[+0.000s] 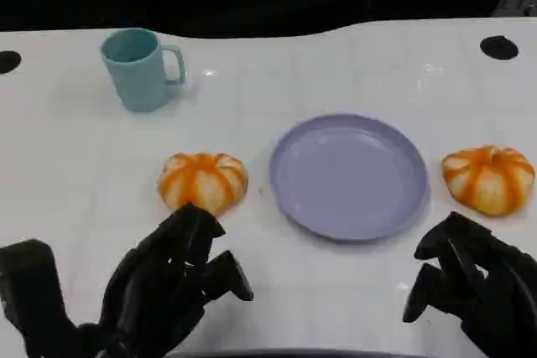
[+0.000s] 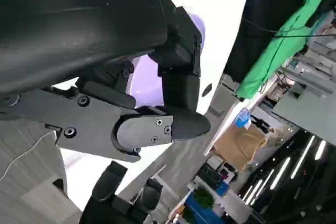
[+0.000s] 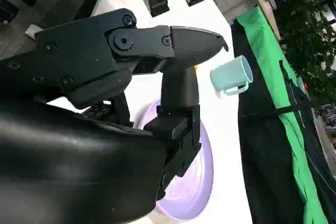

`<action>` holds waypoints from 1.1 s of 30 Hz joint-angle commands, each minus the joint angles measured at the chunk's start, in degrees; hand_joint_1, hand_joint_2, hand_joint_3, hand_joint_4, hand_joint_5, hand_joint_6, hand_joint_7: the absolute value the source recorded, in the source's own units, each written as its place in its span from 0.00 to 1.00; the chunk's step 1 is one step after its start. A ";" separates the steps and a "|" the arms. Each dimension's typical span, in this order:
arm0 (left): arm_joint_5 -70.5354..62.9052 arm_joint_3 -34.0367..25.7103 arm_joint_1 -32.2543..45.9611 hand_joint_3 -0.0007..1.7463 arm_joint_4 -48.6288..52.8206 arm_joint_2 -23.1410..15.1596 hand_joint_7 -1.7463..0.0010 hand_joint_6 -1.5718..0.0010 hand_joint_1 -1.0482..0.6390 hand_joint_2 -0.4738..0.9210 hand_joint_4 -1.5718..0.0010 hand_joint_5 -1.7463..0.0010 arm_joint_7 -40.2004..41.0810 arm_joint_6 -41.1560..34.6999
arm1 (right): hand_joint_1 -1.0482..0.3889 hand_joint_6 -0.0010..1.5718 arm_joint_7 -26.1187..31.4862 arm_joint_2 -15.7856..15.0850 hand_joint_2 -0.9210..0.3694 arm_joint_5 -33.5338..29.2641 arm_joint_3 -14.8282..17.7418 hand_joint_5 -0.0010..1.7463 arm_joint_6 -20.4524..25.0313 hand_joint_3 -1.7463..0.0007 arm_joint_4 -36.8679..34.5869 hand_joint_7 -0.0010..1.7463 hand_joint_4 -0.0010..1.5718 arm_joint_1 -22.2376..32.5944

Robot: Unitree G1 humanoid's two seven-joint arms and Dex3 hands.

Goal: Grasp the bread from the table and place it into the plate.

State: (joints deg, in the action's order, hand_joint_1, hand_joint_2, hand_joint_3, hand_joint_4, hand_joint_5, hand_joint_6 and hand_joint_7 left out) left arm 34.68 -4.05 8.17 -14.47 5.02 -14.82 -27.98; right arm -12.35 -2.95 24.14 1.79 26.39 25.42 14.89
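I see my left hand (image 1: 172,287) near the left bread (image 1: 203,181), fingers nearly closed, holding nothing. Right hand (image 1: 470,287) likewise (second bread (image 1: 488,178) beside plate (image 1: 348,175)).

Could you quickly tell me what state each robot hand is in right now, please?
Left robot hand: nearly closed, holding nothing, just short of the left bread.
Right robot hand: nearly closed, holding nothing, near the right bread.
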 commanded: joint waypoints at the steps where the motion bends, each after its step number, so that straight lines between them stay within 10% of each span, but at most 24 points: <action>1: 0.04 -0.10 -0.30 0.25 0.33 -0.66 0.00 0.67 0.29 1.00 0.49 0.00 -0.21 0.51 | 0.42 0.31 0.04 -0.60 0.00 0.24 0.48 1.00 -0.31 0.78 0.32 0.92 0.41 -0.17; 20: -1.75 0.85 -0.07 0.27 -0.20 -1.28 0.00 0.68 0.29 1.00 0.50 0.00 -0.09 2.16 | 0.41 0.31 0.63 -0.63 0.00 0.64 0.78 1.00 0.96 0.78 0.73 0.92 0.40 -0.39; 27: -12.91 4.13 -1.80 0.18 1.19 -3.65 0.49 0.68 0.29 1.00 0.63 0.21 -1.01 15.07 | 0.41 0.32 0.27 -0.71 0.00 0.50 0.81 1.00 0.40 0.79 0.17 0.92 0.41 -0.70; 33: -34.13 8.91 -5.97 0.05 1.74 -13.22 0.85 0.72 0.30 1.00 0.87 0.48 1.09 25.60 | 0.41 0.31 0.73 -0.55 0.00 0.71 0.90 1.00 1.07 0.79 0.46 0.92 0.41 -0.87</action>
State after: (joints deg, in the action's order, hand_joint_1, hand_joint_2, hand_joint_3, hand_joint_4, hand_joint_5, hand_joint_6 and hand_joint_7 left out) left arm 5.97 3.97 3.64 -12.55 -4.91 -14.71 -4.77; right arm -12.00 -3.00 24.22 1.90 27.08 25.47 14.33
